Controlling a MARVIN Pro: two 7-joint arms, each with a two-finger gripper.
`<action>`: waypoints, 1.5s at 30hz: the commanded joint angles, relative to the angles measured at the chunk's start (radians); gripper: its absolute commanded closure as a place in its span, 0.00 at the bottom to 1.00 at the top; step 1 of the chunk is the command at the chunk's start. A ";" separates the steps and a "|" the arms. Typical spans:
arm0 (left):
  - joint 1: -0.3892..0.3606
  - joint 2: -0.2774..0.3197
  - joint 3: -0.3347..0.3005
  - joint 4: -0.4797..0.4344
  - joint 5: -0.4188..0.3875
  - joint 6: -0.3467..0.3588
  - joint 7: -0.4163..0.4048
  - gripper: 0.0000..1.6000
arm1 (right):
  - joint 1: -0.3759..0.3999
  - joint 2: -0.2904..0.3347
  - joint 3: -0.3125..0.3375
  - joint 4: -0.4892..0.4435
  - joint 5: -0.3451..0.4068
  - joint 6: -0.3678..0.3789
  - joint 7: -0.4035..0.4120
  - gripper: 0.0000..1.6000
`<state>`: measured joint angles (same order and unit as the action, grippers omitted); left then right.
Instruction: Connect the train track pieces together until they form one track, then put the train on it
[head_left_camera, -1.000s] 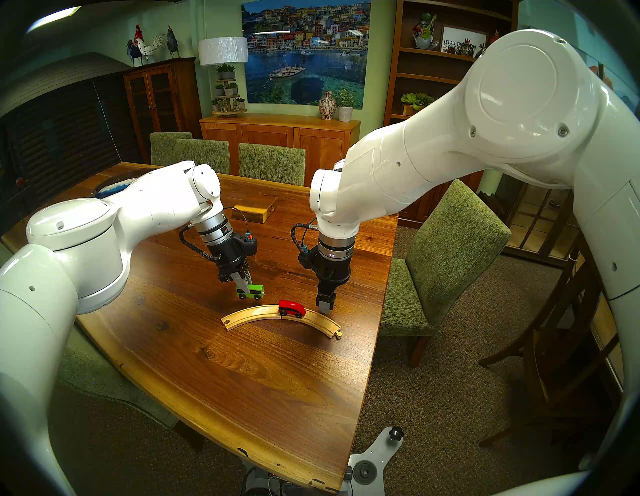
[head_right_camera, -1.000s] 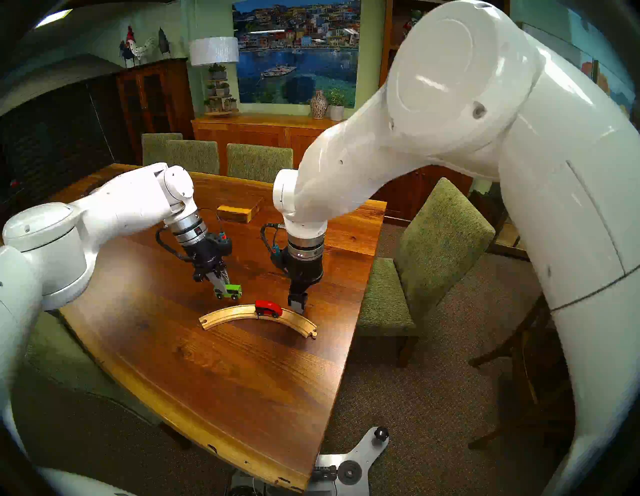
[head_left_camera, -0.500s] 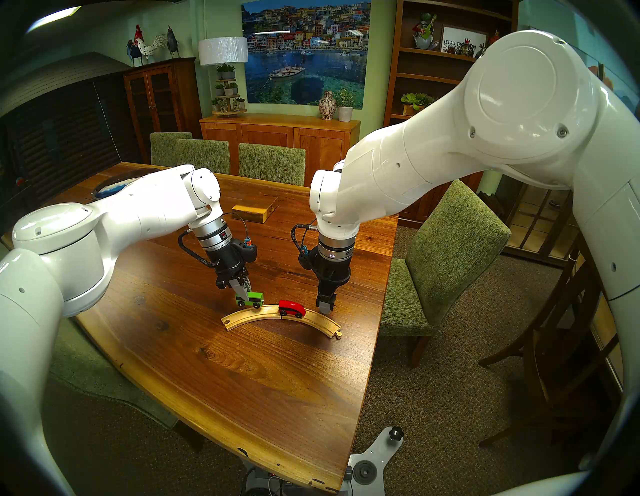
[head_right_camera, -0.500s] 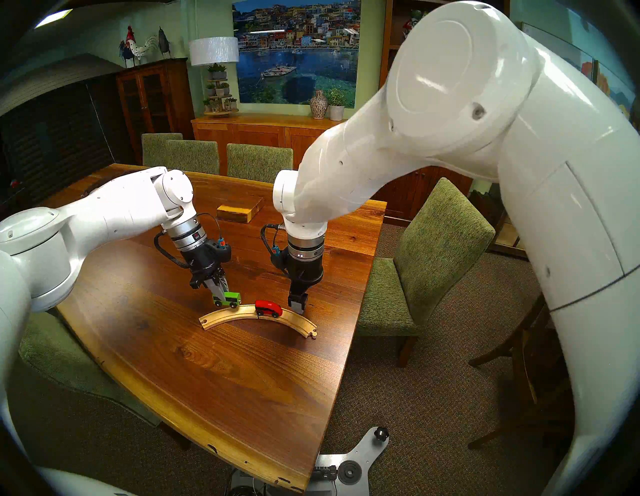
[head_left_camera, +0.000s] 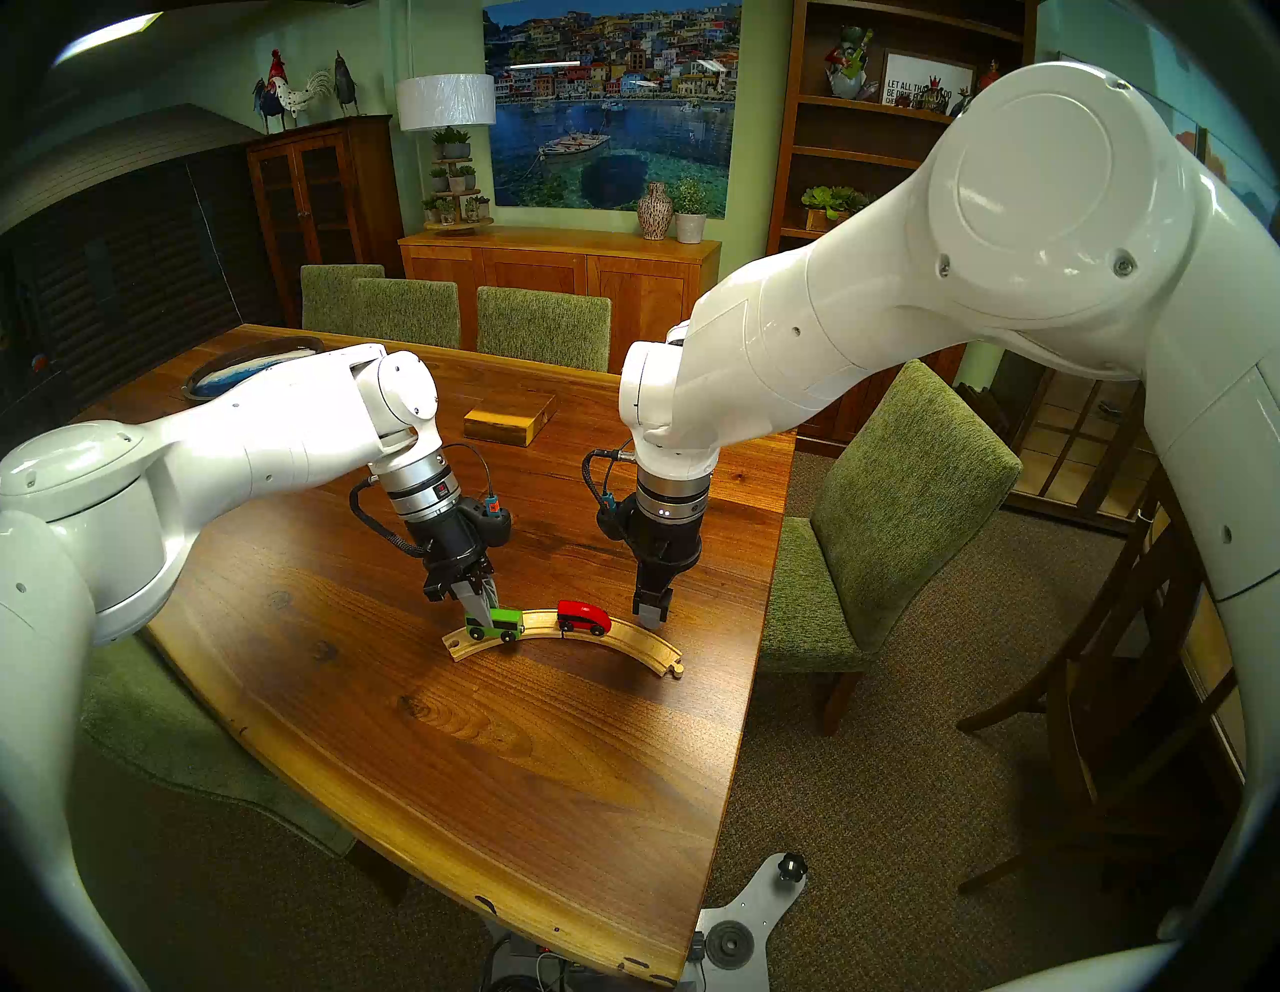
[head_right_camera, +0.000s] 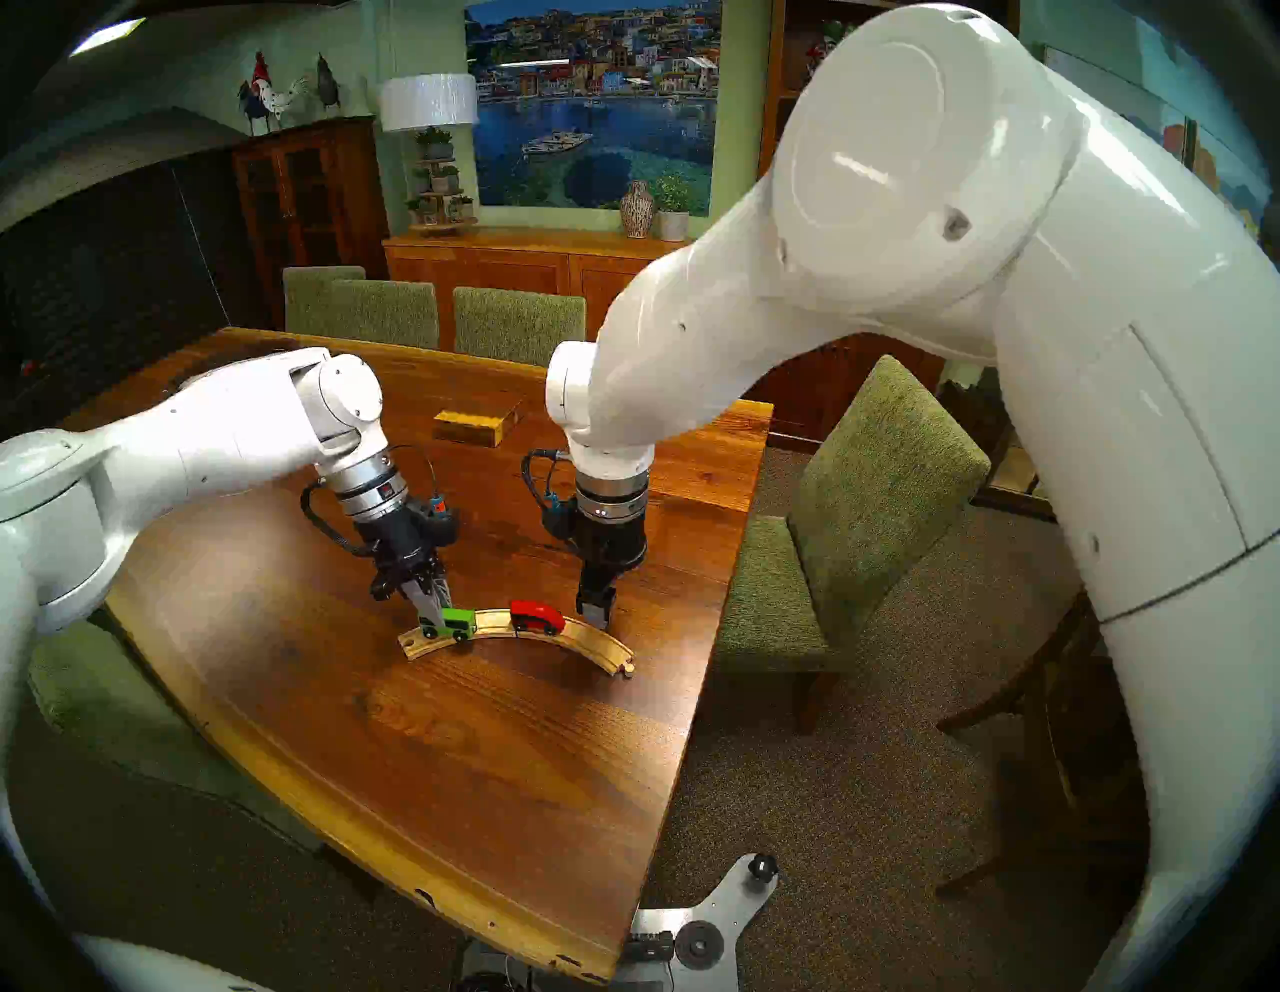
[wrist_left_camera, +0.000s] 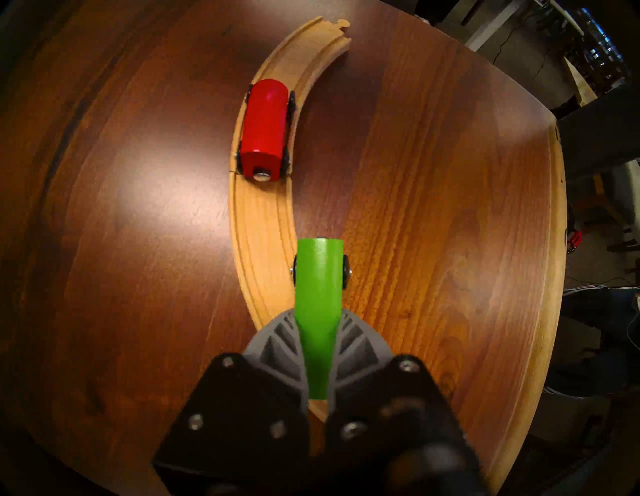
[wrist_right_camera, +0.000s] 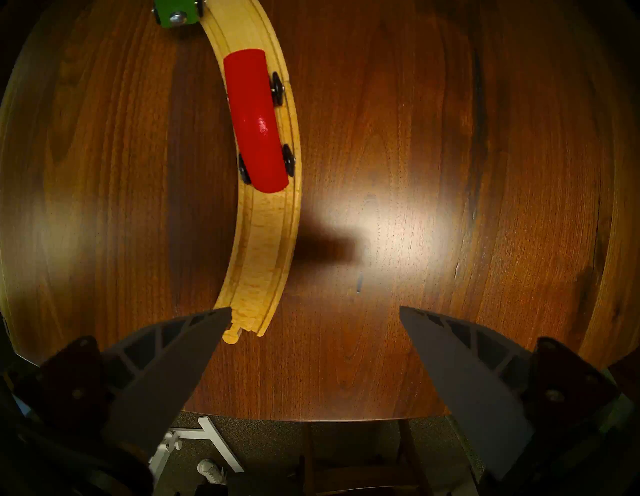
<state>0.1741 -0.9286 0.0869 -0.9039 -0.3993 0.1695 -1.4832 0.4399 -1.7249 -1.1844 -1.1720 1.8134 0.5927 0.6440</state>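
- Clamped on the green carriage (wrist_left_camera: 318, 304), your left gripper (wrist_left_camera: 317, 363) has its two grey fingers (wrist_left_camera: 277, 346) pressed against the toy's sides near its rear end.
- Your right gripper (wrist_right_camera: 313, 332) stands wide apart and empty, hanging low over the table (head_left_camera: 485, 762) just beyond the track's right-hand stretch.
- Seen from your head camera, the green carriage (head_left_camera: 494, 623) sits at the left part of the track (head_left_camera: 623, 637), at about nine o'clock from the red engine (head_left_camera: 584, 616); whether all its wheels are seated in the grooves, you cannot tell.
- From the left wrist, the carriage's front wheels lie over the track's inner edge, one side hanging over bare table.
- Your red engine (wrist_left_camera: 265, 128) stands upright on the track (wrist_left_camera: 259, 214), black wheels in the grooves, right beside the seam where the two wooden curves meet.
- A stretch of open track separates engine and carriage; they are not touching.
- Both curves lie joined as one arc, its round peg (wrist_right_camera: 231, 335) free at the right end, beside your right gripper's left finger in the wrist view.
- At twelve o'clock from the track, well apart, a rectangular wooden block (head_left_camera: 509, 421) rests on the table.
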 joint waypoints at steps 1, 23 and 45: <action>-0.048 0.073 -0.018 -0.089 -0.009 0.058 0.000 1.00 | 0.025 0.007 0.003 0.016 0.000 -0.001 -0.002 0.00; -0.077 0.223 -0.041 -0.413 0.017 0.330 0.143 1.00 | 0.027 0.009 0.005 0.020 -0.001 0.000 -0.002 0.00; -0.041 0.407 -0.079 -0.794 -0.001 0.737 0.488 1.00 | 0.033 0.013 0.010 0.021 0.000 0.002 0.000 0.00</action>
<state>0.1433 -0.5929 0.0506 -1.5965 -0.3498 0.8048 -1.0351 0.4397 -1.7237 -1.1786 -1.1670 1.8099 0.5949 0.6443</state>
